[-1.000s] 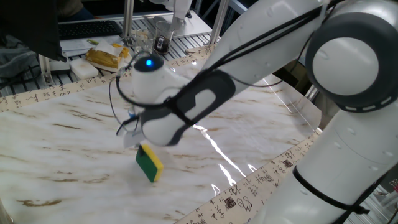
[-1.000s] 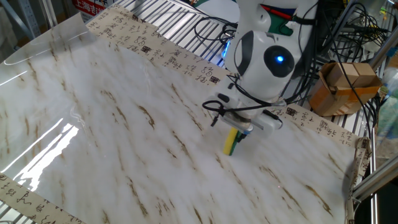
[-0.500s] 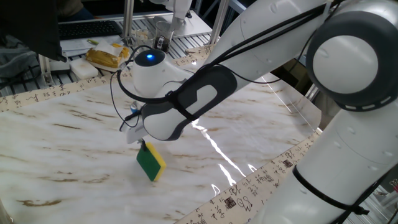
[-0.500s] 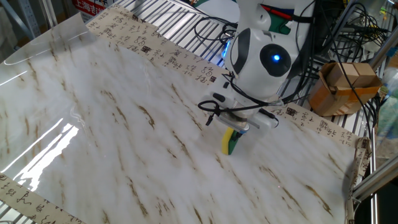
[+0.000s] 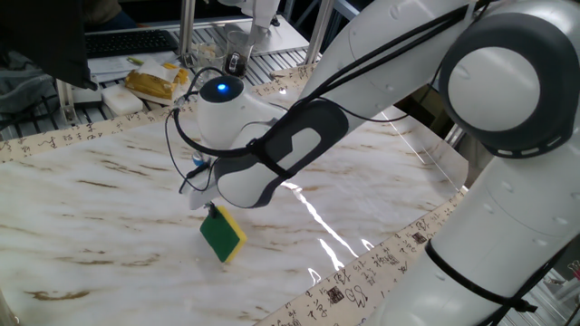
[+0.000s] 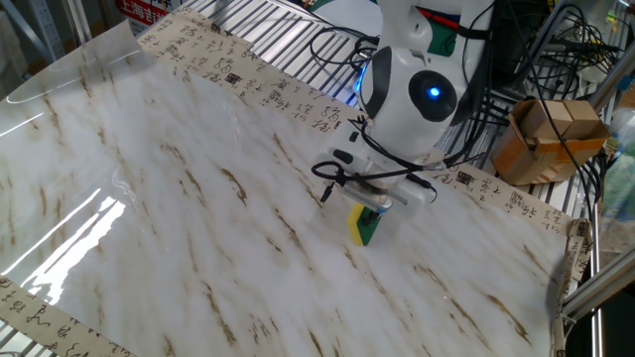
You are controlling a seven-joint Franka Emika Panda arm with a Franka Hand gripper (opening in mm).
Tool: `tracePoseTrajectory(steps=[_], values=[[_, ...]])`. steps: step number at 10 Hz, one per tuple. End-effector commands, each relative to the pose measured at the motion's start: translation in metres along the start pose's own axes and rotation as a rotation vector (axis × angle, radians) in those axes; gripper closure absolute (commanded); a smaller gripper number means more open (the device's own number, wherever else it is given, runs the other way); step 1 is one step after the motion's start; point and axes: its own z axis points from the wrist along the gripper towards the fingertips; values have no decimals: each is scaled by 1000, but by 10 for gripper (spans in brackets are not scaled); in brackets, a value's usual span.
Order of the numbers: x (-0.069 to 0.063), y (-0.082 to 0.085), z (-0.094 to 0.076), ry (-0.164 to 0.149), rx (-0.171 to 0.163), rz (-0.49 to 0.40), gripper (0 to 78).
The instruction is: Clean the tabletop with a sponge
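The sponge (image 5: 222, 236) (image 6: 365, 224) is held on its edge against the desk (image 5: 100, 208) (image 6: 179, 198), green side and yellow side both seen. It is held from above by the end effector (image 5: 210, 210) (image 6: 375, 203), whose fingers are open. A yellow bag (image 5: 156, 83) is seen far behind, past the printed border (image 5: 82, 134).

Robotics lab or workshop, not a home. White industrial arm (image 5: 507, 136) w/ blue status light (image 6: 434, 93) stands at a marble-look counter (image 6: 179, 198) edged w/ a beige printed border (image 6: 248, 79). Behind it: ribbed metal bench (image 6: 288, 35), aluminium frame posts (image 5: 186, 32), loose black cables (image 6: 516, 59), cardboard box (image 6: 541, 139), keyboard (image 5: 127, 43) and a yellowish bag (image 5: 156, 83) among clutter.
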Motion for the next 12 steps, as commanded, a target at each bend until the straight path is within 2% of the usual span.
tracePoseTrajectory(steps=[1,2,3,4,5,6,8,11,12], values=[[-1,-1,0,-31,38,-25,2],[-1,-1,0,-35,47,-32,2],[-1,0,1,-34,74,-43,2],[-1,0,1,-34,77,-44,2],[-1,0,1,-40,130,-62,2],[-1,-1,3,-53,143,-69,2],[-1,-3,6,-82,202,-94,2],[-1,-4,8,-88,202,-89,2],[0,-3,9,-112,269,-109,2]])
